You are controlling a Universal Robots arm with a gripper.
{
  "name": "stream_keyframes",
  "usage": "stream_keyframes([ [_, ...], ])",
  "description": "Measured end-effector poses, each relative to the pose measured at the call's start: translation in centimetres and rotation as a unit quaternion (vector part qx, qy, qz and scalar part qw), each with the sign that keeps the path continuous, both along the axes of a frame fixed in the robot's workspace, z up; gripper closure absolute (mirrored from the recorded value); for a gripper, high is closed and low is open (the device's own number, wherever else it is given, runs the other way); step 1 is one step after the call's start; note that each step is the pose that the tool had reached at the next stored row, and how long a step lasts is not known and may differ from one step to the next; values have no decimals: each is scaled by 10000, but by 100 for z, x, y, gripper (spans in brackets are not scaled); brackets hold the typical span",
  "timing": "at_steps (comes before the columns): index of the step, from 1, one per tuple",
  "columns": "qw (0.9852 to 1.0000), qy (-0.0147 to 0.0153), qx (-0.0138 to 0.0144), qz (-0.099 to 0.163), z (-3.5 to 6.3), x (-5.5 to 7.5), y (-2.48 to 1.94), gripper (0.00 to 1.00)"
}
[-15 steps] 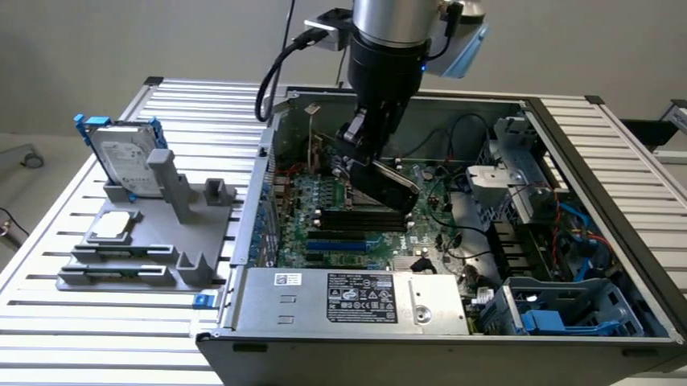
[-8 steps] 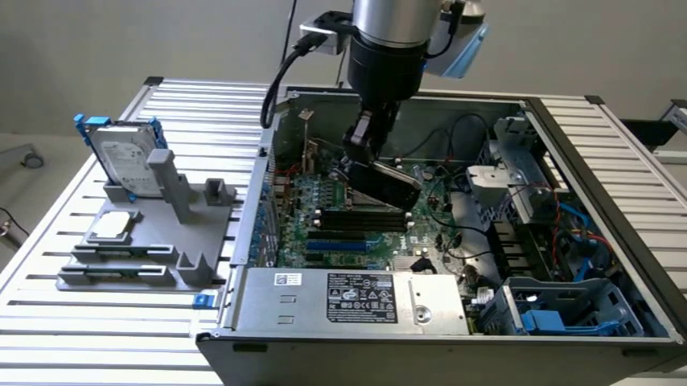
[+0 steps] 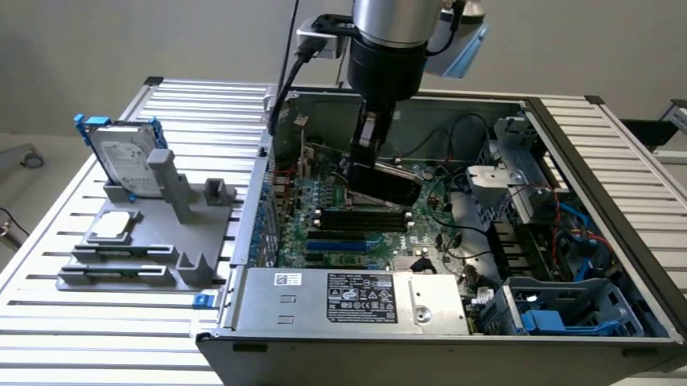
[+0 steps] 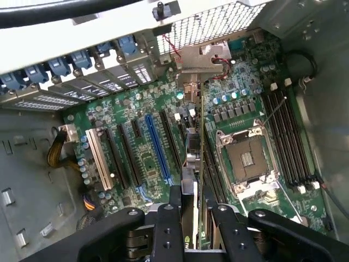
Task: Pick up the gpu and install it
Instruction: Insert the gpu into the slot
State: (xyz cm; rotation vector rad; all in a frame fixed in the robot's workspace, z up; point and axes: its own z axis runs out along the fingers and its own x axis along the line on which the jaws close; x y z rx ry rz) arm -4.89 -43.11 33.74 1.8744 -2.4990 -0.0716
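Hand grips gpu — seemingly over motherboard, red wires near.

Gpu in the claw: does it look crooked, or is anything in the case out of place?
Nothing looks damaged or spilled. The gpu, gripped by the claw, hangs over the motherboard with its lower edge slanting in the exterior view; that may just be the camera angle. The CPU socket is empty.

A robotics lab or test workshop. An open computer case sits on a slatted aluminium bench, beside a grey parts fixture.
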Motion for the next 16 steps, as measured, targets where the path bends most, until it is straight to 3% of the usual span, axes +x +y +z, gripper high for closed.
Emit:
stream_keyframes([
  [4, 9993, -35, -1, 365, -3, 0, 0, 74],
  [7, 9979, -96, -2, 634, -8, 0, 0, 74],
  [12, 9937, -220, -4, 1094, -29, 0, 0, 74],
  [16, 9896, -240, 0, 1415, -53, 0, -2, 74],
])
